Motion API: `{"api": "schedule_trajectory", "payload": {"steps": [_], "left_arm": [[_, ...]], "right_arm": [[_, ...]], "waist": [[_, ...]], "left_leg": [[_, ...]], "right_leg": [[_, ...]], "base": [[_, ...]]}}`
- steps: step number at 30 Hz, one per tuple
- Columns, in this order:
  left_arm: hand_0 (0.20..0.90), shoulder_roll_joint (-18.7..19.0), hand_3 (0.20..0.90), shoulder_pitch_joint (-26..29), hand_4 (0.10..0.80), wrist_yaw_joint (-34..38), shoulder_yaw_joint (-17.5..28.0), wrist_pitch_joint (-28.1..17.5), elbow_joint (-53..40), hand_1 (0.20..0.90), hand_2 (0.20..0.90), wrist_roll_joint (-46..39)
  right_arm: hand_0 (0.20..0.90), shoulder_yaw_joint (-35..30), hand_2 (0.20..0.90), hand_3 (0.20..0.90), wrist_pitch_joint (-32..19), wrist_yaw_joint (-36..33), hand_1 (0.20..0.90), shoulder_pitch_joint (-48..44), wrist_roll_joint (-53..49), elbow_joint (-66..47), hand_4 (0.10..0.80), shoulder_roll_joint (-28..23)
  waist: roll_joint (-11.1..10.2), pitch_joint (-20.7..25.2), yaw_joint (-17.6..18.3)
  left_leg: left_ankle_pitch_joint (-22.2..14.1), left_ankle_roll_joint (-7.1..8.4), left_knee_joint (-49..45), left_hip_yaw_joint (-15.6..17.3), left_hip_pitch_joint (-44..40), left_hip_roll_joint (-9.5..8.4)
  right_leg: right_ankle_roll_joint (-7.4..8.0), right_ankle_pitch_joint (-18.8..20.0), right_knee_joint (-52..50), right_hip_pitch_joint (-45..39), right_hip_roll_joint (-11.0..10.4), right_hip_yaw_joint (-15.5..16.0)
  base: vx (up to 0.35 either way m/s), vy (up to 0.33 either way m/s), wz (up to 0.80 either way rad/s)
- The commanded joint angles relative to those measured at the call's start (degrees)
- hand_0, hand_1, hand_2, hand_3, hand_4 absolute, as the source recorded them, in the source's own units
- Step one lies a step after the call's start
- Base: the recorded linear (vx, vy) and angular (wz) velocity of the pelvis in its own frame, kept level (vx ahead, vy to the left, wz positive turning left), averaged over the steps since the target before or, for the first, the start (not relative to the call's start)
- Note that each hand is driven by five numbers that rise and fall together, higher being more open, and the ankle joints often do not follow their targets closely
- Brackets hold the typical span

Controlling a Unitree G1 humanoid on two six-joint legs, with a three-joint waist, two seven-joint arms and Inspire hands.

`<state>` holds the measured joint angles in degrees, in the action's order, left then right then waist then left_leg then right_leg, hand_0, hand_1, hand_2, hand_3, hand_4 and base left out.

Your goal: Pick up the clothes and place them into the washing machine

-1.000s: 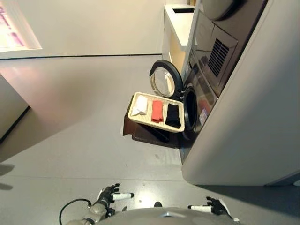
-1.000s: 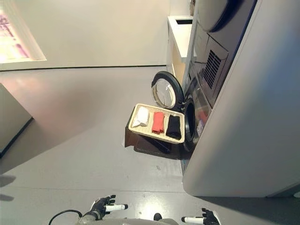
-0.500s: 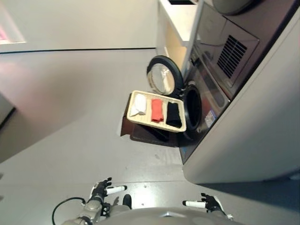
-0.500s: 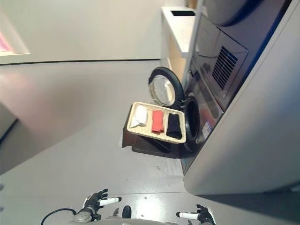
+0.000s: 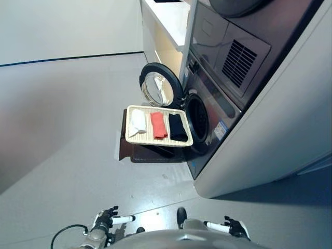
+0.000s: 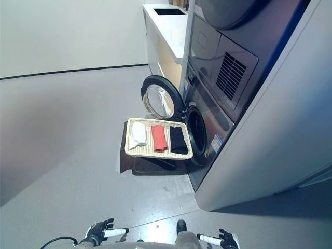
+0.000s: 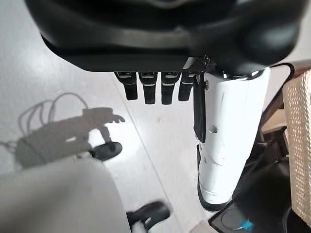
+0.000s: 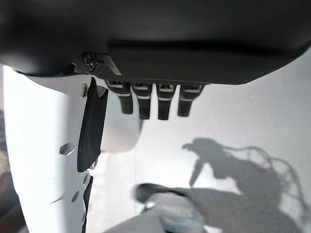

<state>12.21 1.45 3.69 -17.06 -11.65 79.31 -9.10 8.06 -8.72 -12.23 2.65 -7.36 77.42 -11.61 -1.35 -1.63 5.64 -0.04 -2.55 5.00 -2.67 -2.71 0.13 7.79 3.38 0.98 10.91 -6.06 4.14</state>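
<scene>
A cream woven basket [image 5: 158, 142] rests on a dark stand in front of the washing machine [image 5: 218, 111]. In it lie a white garment [image 5: 137, 122], a red garment [image 5: 158, 124] and a black garment [image 5: 177, 126], side by side. The washer's round door [image 5: 160, 91] hangs open beside the dark drum opening [image 5: 197, 119]. My left hand [image 5: 106, 218] hangs low at the bottom left, open and empty. My right hand [image 5: 234, 227] sits at the bottom right, also open with nothing in it. Both are far from the basket.
A white counter [image 6: 168, 21] stands against the wall beyond the washer. A second appliance with a vent grille [image 5: 238, 62] is stacked above the washer. Grey floor [image 5: 67, 129] stretches to the left of the basket. The washer's grey side panel [image 5: 270, 135] fills the right.
The whole picture has shifted: the basket and washer now sit further left and the bright patch on the left is out of view, so the camera has moved. Both hands remain low and open.
</scene>
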Motion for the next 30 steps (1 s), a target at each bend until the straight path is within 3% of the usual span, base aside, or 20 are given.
{"api": "schedule_trajectory", "payload": {"steps": [1,4,8,11,12,14,16,18,20,22,23,25,26,27,28,30], "left_arm": [[0.900,-0.3,0.900,1.0,0.800,-0.2,-0.7,-2.2,-1.1,0.900,0.900,1.7],[0.900,-1.0,0.900,1.1,0.800,-0.3,-1.3,-2.7,-1.3,0.900,0.900,1.8],[0.900,-1.7,0.900,1.5,0.800,-0.2,-2.2,-2.8,-1.4,0.900,0.900,1.6],[0.900,-2.0,0.900,2.8,0.800,-0.4,-3.8,-3.4,-3.1,0.900,0.900,0.9],[0.900,-2.1,0.900,3.2,0.800,-0.4,-3.9,-3.4,-4.1,0.900,0.900,0.5],[0.900,-2.1,0.900,3.4,0.800,-0.6,-3.9,-3.4,-4.1,0.900,0.900,0.3],[0.900,-2.2,0.900,3.2,0.800,-0.6,-4.0,-3.4,-4.4,0.900,0.900,0.3],[0.900,-1.9,0.900,2.5,0.800,-0.5,-3.8,-3.5,-4.4,0.900,0.900,0.4],[0.900,-2.0,0.900,2.0,0.800,-0.1,-3.5,-3.4,-3.7,0.900,0.900,0.4],[0.900,-2.0,0.900,2.0,0.800,0.2,-3.1,-3.3,-2.6,0.900,0.900,0.3],[0.900,-2.0,0.900,2.0,0.800,0.3,-3.1,-3.3,-2.6,0.900,0.900,0.3],[0.900,-1.9,0.900,1.8,0.800,0.6,-2.4,-3.0,-2.0,0.900,0.900,0.2],[0.900,-1.8,0.900,1.3,0.800,0.8,-1.9,-2.8,-1.0,0.900,0.900,0.3],[0.900,-1.8,0.900,1.2,0.800,0.8,-1.9,-2.8,-1.0,0.900,0.900,0.3],[0.900,-1.6,0.900,0.8,0.800,0.9,-1.7,-2.5,-0.6,0.900,0.900,0.7],[0.900,-1.6,0.900,0.8,0.800,0.9,-1.7,-2.4,-0.1,0.900,0.900,1.0]], "right_arm": [[0.900,-1.0,0.900,0.900,-0.7,1.0,0.900,1.4,2.3,-1.0,0.800,-1.6],[0.900,-1.2,0.900,0.900,-1.1,1.2,0.900,1.9,1.9,-0.7,0.800,-2.1],[0.900,-1.2,0.900,0.900,-1.5,1.1,0.900,1.4,1.5,-0.7,0.800,-2.6],[0.900,-1.3,0.900,0.900,-2.3,1.3,0.900,0.5,-0.4,-2.1,0.800,-3.4],[0.900,-0.9,0.900,0.900,-2.1,1.3,0.900,0.1,-0.9,-2.1,0.800,-4.0],[0.900,-0.9,0.900,0.900,-1.9,1.3,0.900,-0.3,-1.3,-1.8,0.800,-4.3],[0.900,-0.5,0.900,0.900,-1.8,1.2,0.900,-0.4,-1.2,-1.8,0.800,-4.2],[0.900,0.1,0.900,0.900,-1.7,0.9,0.900,-0.7,-1.6,-1.1,0.800,-3.9],[0.900,0.3,0.900,0.900,-1.8,0.7,0.900,-1.3,-1.8,-0.3,0.800,-3.7],[0.900,0.9,0.900,0.900,-2.1,0.4,0.900,-1.7,-1.7,0.0,0.800,-3.6],[0.900,0.9,0.900,0.900,-2.1,0.4,0.900,-1.7,-1.7,0.0,0.800,-3.6],[0.900,1.4,0.900,0.900,-2.3,0.2,0.900,-2.0,-1.6,-0.2,0.800,-3.9],[0.900,1.9,0.900,0.900,-2.5,0.1,0.900,-2.0,-1.4,-0.4,0.800,-4.0],[0.900,1.9,0.900,0.900,-2.5,0.1,0.900,-1.9,-1.4,-0.4,0.800,-3.9],[0.900,2.3,0.900,0.900,-2.3,0.2,0.900,-2.1,-1.2,-0.8,0.800,-4.1],[0.900,2.2,0.900,0.900,-2.3,0.7,0.900,-2.2,-1.3,-0.8,0.800,-3.9]], "waist": [[0.1,0.7,0.1],[0.9,2.1,1.0],[2.4,2.9,1.2],[2.9,3.0,1.4],[1.7,2.2,0.6],[0.1,1.2,-0.6],[-0.5,1.0,-1.2],[-1.8,0.3,-3.3],[-2.2,-0.2,-4.7],[-1.6,-0.6,-5.7],[-1.6,-0.7,-5.8],[-0.3,-0.8,-6.9],[0.4,0.0,-7.8],[0.1,-0.2,-7.8],[0.5,0.6,-8.2],[0.7,1.3,-8.2]], "left_leg": [[-9.3,2.34,-1.5,-1.3,-10.1,-3.07],[-11.1,2.39,-3.2,-3.3,-11.6,-2.54],[-8.9,4.11,-6.4,-3.5,-11.1,-0.71],[-0.3,7.87,-20.1,-2.1,-5.7,-0.16],[4.0,8.94,-32.5,-1.5,-1.0,-1.49],[4.5,8.56,-42.2,-1.1,2.8,-3.02],[4.6,7.77,-44.8,0.2,4.7,-1.91],[3.6,5.63,-43.1,3.2,12.1,1.55],[2.4,4.61,-35.8,4.5,15.8,3.83],[4.2,5.15,-23.8,4.2,17.0,6.19],[4.2,5.15,-23.7,4.2,16.8,6.17],[7.8,6.60,-10.8,2.3,16.5,8.25],[9.8,7.85,-2.1,1.3,18.3,10.10],[9.9,7.80,-1.8,1.5,17.7,9.86],[10.7,8.90,-0.3,2.4,19.6,11.12],[11.1,9.01,-0.8,4.3,19.2,11.32]], "right_leg": [[-0.95,9.1,2.4,6.2,0.3,1.5],[-1.96,10.3,2.5,5.0,2.0,-2.3],[-3.37,9.0,1.7,3.8,3.7,-1.9],[-5.36,6.8,2.5,0.5,5.0,-2.1],[-7.11,4.9,2.7,-2.8,5.2,-3.6],[-8.07,3.8,2.7,-5.4,4.6,-5.0],[-8.55,3.3,2.6,-6.5,4.6,-5.7],[-9.25,1.3,2.3,-9.6,4.6,-7.5],[-8.66,-0.3,2.3,-11.7,4.9,-8.5],[-7.61,-2.5,2.8,-13.7,5.5,-9.5],[-7.61,-2.5,2.8,-13.8,5.5,-9.5],[-6.31,-4.6,3.6,-16.4,6.0,-10.9],[-5.59,-7.1,3.8,-18.3,5.8,-12.2],[-5.55,-7.3,3.9,-18.7,5.5,-12.2],[-4.80,-8.8,3.6,-20.7,4.6,-13.5],[-4.12,-9.5,3.5,-22.1,3.8,-13.9]], "base": [[0.370,-0.075,0.49],[0.391,-0.111,0.32],[0.241,-0.123,0.25],[0.217,-0.132,0.11],[0.319,-0.223,0.19],[0.300,-0.183,-0.12],[0.220,-0.097,-0.46],[0.311,-0.048,-0.32],[0.275,0.047,-0.16],[0.251,0.101,-0.15],[0.284,0.134,-0.15],[0.411,0.182,-0.15],[0.407,0.161,-0.38],[0.606,0.252,-0.62],[0.310,0.144,-0.66],[0.388,0.229,-0.61]]}}
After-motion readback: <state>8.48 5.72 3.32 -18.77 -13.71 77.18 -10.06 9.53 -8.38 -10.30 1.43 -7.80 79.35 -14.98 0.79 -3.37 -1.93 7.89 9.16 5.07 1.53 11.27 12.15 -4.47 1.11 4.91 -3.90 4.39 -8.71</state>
